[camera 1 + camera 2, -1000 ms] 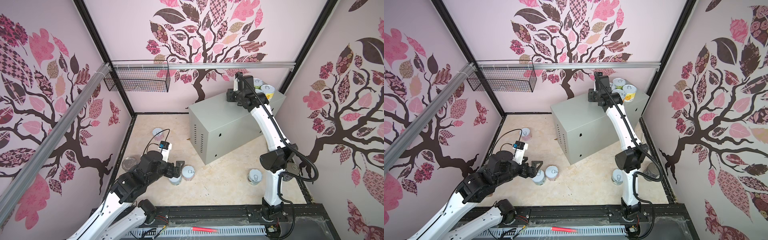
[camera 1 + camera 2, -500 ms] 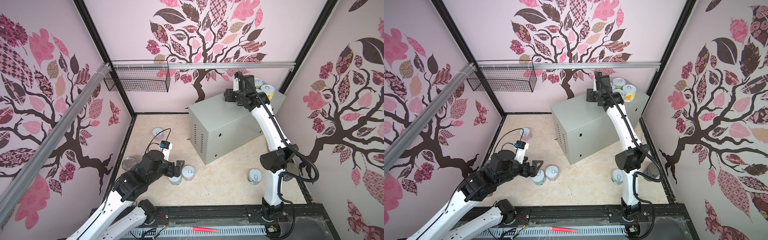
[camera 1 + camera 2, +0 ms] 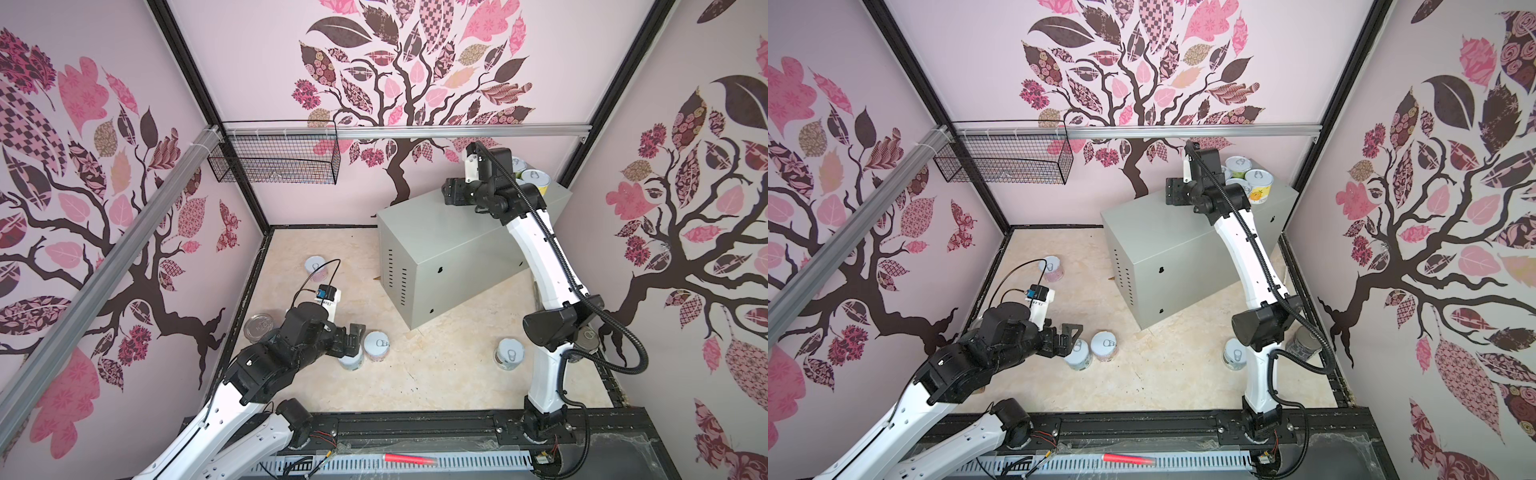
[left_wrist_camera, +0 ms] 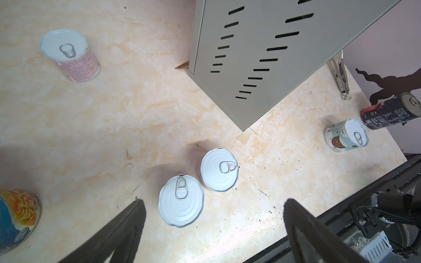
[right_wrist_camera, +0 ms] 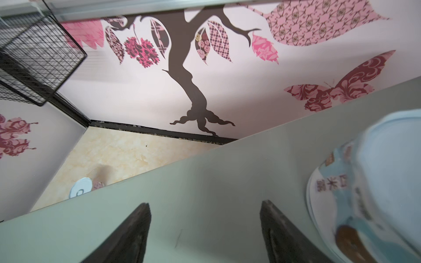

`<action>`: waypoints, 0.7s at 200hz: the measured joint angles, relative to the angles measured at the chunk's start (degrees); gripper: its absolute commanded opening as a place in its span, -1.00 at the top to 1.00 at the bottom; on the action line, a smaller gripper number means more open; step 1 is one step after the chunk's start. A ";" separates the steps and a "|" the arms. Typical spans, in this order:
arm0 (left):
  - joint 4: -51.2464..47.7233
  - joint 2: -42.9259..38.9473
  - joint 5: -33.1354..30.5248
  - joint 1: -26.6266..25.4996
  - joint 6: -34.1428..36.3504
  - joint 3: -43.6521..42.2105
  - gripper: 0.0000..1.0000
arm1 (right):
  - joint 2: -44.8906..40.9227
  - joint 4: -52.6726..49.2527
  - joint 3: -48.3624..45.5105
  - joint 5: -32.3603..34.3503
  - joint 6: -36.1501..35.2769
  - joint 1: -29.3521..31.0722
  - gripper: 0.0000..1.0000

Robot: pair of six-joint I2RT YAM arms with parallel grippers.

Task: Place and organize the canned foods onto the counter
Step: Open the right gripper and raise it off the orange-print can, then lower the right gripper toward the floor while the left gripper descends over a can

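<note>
Right gripper (image 5: 205, 203) has slid left, away from cluster of cans (image 3: 1258, 183); jaws spread wider than before, empty, over top of grey box (image 3: 457, 249). Cluster stands at box's far right corner. Left gripper (image 4: 213, 200) wide open, empty, hovering over two cans (image 4: 181, 200) on floor (image 4: 91, 125). Pink can (image 4: 70, 54) well apart.
</note>
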 measured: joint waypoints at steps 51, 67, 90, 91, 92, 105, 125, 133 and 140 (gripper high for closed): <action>-3.26 -0.66 -1.07 0.00 -2.78 1.09 -0.96 | -6.91 -1.16 -0.28 -0.72 0.11 2.03 -0.72; -4.37 -0.24 -1.66 0.00 -3.93 1.11 -0.96 | -9.46 -1.49 -2.27 -0.72 0.20 2.91 -0.76; -6.03 0.44 -2.49 0.00 -5.57 1.11 -0.96 | -13.94 -1.90 -7.61 -1.03 0.50 3.65 -0.79; -6.12 0.46 -2.51 0.00 -5.66 1.11 -0.96 | -14.27 -1.90 -8.07 -1.07 0.50 3.72 -0.79; -6.14 0.46 -2.54 0.00 -5.70 1.11 -0.96 | -14.43 -1.90 -8.28 -1.11 0.52 3.76 -0.79; -6.67 0.52 -2.84 0.00 -6.49 1.11 -0.96 | -17.79 -1.81 -12.94 -1.60 0.92 4.00 -0.80; -7.26 0.59 -3.08 0.00 -7.96 1.11 -0.96 | -23.69 -1.05 -21.11 -2.05 1.64 4.00 -0.80; -7.39 0.66 -3.23 0.00 -8.74 1.11 -0.96 | -26.01 -0.70 -24.28 -2.36 1.86 4.00 -0.80; -7.50 0.66 -3.39 0.00 -9.27 1.11 -0.96 | -28.37 -0.20 -27.45 -2.78 2.27 4.00 -0.80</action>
